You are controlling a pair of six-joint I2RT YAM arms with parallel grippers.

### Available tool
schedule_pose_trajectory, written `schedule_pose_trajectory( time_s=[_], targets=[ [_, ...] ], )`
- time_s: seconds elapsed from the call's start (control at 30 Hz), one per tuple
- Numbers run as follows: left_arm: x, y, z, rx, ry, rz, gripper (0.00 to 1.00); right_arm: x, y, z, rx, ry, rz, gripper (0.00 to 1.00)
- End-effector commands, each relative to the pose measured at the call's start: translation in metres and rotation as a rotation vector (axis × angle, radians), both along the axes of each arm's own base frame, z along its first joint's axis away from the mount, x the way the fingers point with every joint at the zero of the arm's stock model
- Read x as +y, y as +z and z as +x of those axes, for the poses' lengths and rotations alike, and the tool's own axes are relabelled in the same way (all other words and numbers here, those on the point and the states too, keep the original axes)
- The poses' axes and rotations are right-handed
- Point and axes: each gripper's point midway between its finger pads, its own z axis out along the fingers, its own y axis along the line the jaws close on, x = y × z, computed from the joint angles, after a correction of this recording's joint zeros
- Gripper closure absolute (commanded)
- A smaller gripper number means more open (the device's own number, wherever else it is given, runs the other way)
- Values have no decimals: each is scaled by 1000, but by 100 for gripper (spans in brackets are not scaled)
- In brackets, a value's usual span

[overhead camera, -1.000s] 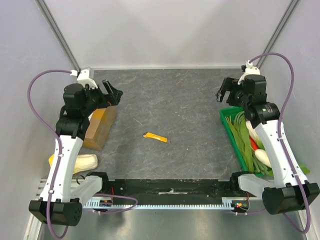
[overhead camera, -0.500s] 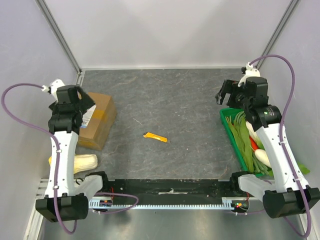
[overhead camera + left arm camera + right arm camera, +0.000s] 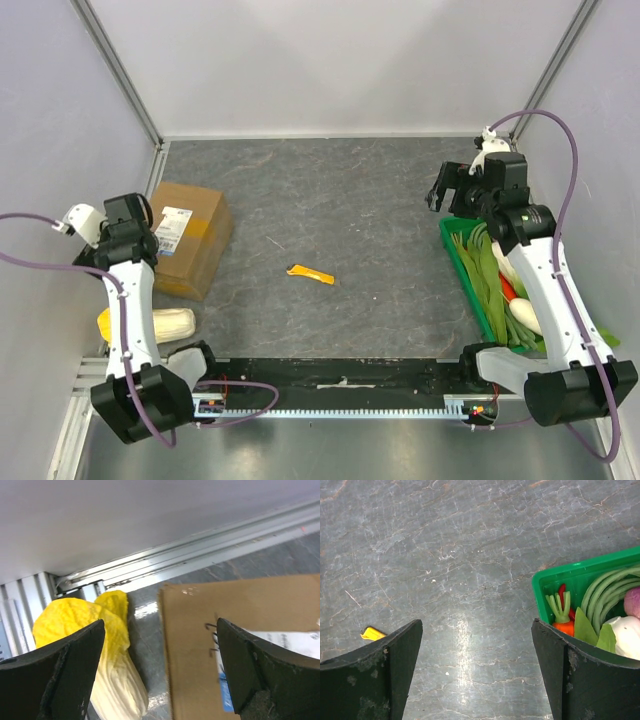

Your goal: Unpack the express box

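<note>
Left to right: my left gripper (image 3: 160, 625) hangs with its fingers spread and empty over the left edge of the express box (image 3: 190, 236). The box lies closed, label up, close against the left wall (image 3: 60, 110). I judge that a downward push here could slide the box into that wall, or the fingers could skate off the flat flaps, because the shut seam offers little purchase. Just on the near side of the box lies a yellow cabbage (image 3: 165, 323), which the near finger could snag. A yellow box cutter lies to the right of the box. Well to the right of the box, my right gripper (image 3: 476, 625) is also spread and empty, beside the green crate (image 3: 462, 268). Swinging toward the box, it could clip the crate's rim. The table (image 3: 340, 190) is dark grey and stone-patterned. Pale panels enclose it behind the box and on both sides, with metal posts (image 3: 118, 72) at the far corners.
</note>
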Motion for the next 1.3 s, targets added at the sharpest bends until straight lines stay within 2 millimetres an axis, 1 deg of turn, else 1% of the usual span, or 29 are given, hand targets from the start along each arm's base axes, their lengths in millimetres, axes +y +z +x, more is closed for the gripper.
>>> schedule_pose_trajectory(
  time_s=[0.0, 0.1, 0.13, 0.17, 0.2, 0.23, 0.33, 0.4, 0.43, 0.47, 0.53, 0.63, 0.67, 0.7, 0.77, 0.8, 0.83, 0.87, 0.9, 0.93, 0.97, 1.0, 1.07, 1.1, 1.13, 1.17, 1.2, 1.23, 1.27],
  targets=[
    [20, 10, -10, -135, 140, 25, 2, 0, 7, 0, -15, 16, -8, 2],
    [22, 0, -7, -119, 154, -13, 2, 2, 4, 2, -2, 28, -13, 2],
    [23, -8, -7, -105, 162, -31, 2, 1, 2, 2, 6, 29, -21, 2],
    [21, -14, -3, -114, 149, -60, 2, 0, 1, 2, 10, 29, -25, 2],
    [22, -15, 2, -139, 139, -69, 3, -1, 1, 2, 9, 27, -29, 3],
    [21, -23, 3, -138, 131, -88, 3, -2, 1, 2, 7, 22, -32, 2],
    [12, -36, 17, -190, 76, -159, 5, -3, -3, 1, 16, 19, -37, 3],
    [0, -45, 28, -227, 40, -234, 6, -3, -6, 1, 24, 22, -41, 3],
    [-2, -45, 34, -249, 29, -250, 6, -3, -8, 0, 30, 23, -43, 2],
    [-7, -51, 40, -253, 12, -289, 7, -4, -10, 1, 33, 20, -46, 2],
    [-11, -55, 47, -259, -9, -317, 9, -4, -13, 1, 40, 19, -49, 2],
    [-22, -64, 60, -279, -82, -375, 14, -5, -13, -1, 43, 15, -54, 2],
    [-28, -60, 73, -324, -142, -396, 15, -6, -14, -2, 45, 14, -58, 3],
    [-35, -69, 78, -319, -185, -425, 17, -8, -15, -3, 44, 5, -67, 2],
    [-47, -69, 92, -345, -275, -472, 22, -11, -17, -4, 47, -5, -73, 3],
    [-55, -75, 97, -339, -310, -512, 23, -11, -19, -5, 53, -6, -76, 2],
    [-61, -77, 102, -347, -347, -532, 23, -11, -20, -5, 53, -7, -77, 2],
    [-72, -77, 108, -356, -415, -571, 25, -11, -20, -4, 54, -8, -76, 2],
    [-76, -74, 114, -374, -448, -578, 25, -11, -23, -4, 62, -8, -76, 2],
    [-82, -77, 119, -375, -482, -598, 25, -10, -23, -4, 64, -8, -72, 3],
    [-94, -74, 124, -388, -550, -634, 25, -10, -25, -4, 69, -7, -70, 2],
    [-98, -72, 130, -404, -585, -634, 26, -10, -28, -3, 79, -8, -70, 2],
    [-118, -72, 139, -398, -691, -658, 26, -9, -29, -2, 80, -7, -68, 2],
    [-123, -65, 146, -412, -735, -652, 26, -8, -31, -1, 86, -4, -69, 2],
    [-135, -63, 151, -406, -791, -648, 26, -9, -33, 0, 89, -5, -70, 2],
    [-146, -66, 155, -402, -847, -682, 26, -9, -32, 1, 88, -5, -69, 2],
    [-150, -58, 161, -413, -881, -682, 26, -9, -33, 2, 89, -6, -71, 3],
    [-160, -58, 163, -405, -914, -695, 26, -8, -34, 3, 89, -5, -70, 2],
    [-161, -57, 165, -400, -921, -694, 25, -9, -33, 4, 88, -4, -70, 3]
  ],
)
